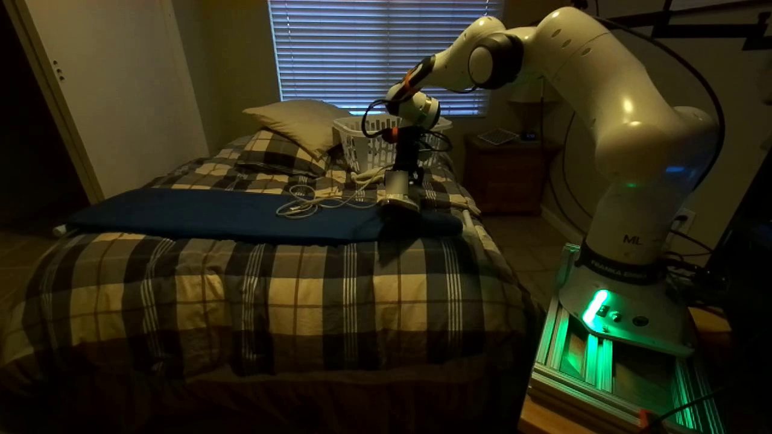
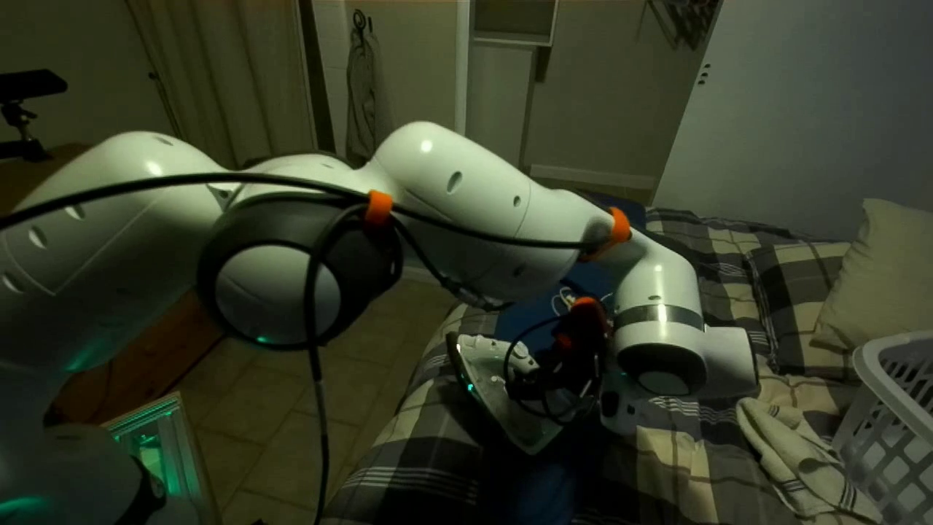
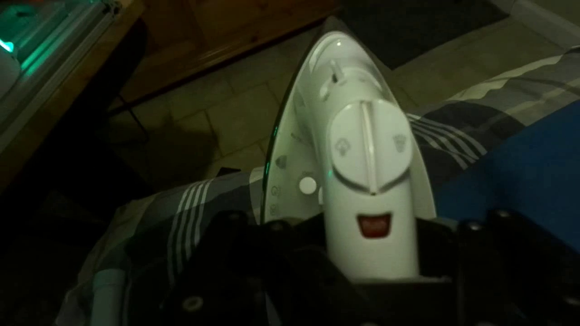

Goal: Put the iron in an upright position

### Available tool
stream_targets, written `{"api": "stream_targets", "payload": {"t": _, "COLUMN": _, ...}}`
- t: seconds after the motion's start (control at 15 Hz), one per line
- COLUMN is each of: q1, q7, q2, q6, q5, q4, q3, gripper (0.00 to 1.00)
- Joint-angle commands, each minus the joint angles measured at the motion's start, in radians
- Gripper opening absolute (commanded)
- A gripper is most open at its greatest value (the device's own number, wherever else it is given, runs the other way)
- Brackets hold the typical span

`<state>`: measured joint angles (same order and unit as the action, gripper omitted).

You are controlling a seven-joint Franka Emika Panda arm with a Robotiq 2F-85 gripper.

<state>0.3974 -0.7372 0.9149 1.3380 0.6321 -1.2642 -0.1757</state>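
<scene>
The iron (image 1: 399, 202) is pale with a pointed nose. It hangs under my gripper (image 1: 410, 173) near the robot-side end of the blue ironing board (image 1: 223, 212). In an exterior view its sole edge slants, and the iron (image 2: 503, 390) looks tilted beside the gripper (image 2: 565, 375). In the wrist view the iron (image 3: 371, 203) points its nose to the top. The dark fingers of the gripper (image 3: 374, 235) close on both sides of its handle. The heel is hidden. I cannot tell whether the iron touches the board. Its pale cord (image 1: 301, 208) lies loosely coiled on the board.
A white laundry basket (image 1: 362, 147) stands on the bed behind the gripper. A pale pillow (image 1: 298, 123) leans at the back. A striped towel (image 2: 791, 459) lies beside the basket. The plaid bed (image 1: 301, 301) ends near the robot base (image 1: 627, 313), with tiled floor between.
</scene>
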Motion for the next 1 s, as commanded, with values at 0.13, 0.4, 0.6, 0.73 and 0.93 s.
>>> {"api": "stream_targets", "payload": {"t": 0.13, "q1": 0.102, "q7": -0.077, "q2": 0.108, "q6": -0.251, "q5": 0.155, "q4": 0.196, "q3": 0.048, "gripper": 0.0}}
{"api": "stream_targets", "payload": {"t": 0.4, "q1": 0.156, "q7": -0.139, "q2": 0.187, "q6": -0.354, "q5": 0.242, "q4": 0.288, "q3": 0.087, "gripper": 0.0}}
{"api": "stream_targets", "payload": {"t": 0.6, "q1": 0.184, "q7": -0.196, "q2": 0.244, "q6": -0.387, "q5": 0.282, "q4": 0.333, "q3": 0.112, "gripper": 0.0}}
{"api": "stream_targets", "payload": {"t": 0.73, "q1": 0.196, "q7": -0.219, "q2": 0.277, "q6": -0.383, "q5": 0.301, "q4": 0.356, "q3": 0.125, "gripper": 0.0}}
{"api": "stream_targets", "payload": {"t": 0.93, "q1": 0.214, "q7": -0.232, "q2": 0.323, "q6": -0.381, "q5": 0.318, "q4": 0.4, "q3": 0.147, "gripper": 0.0}}
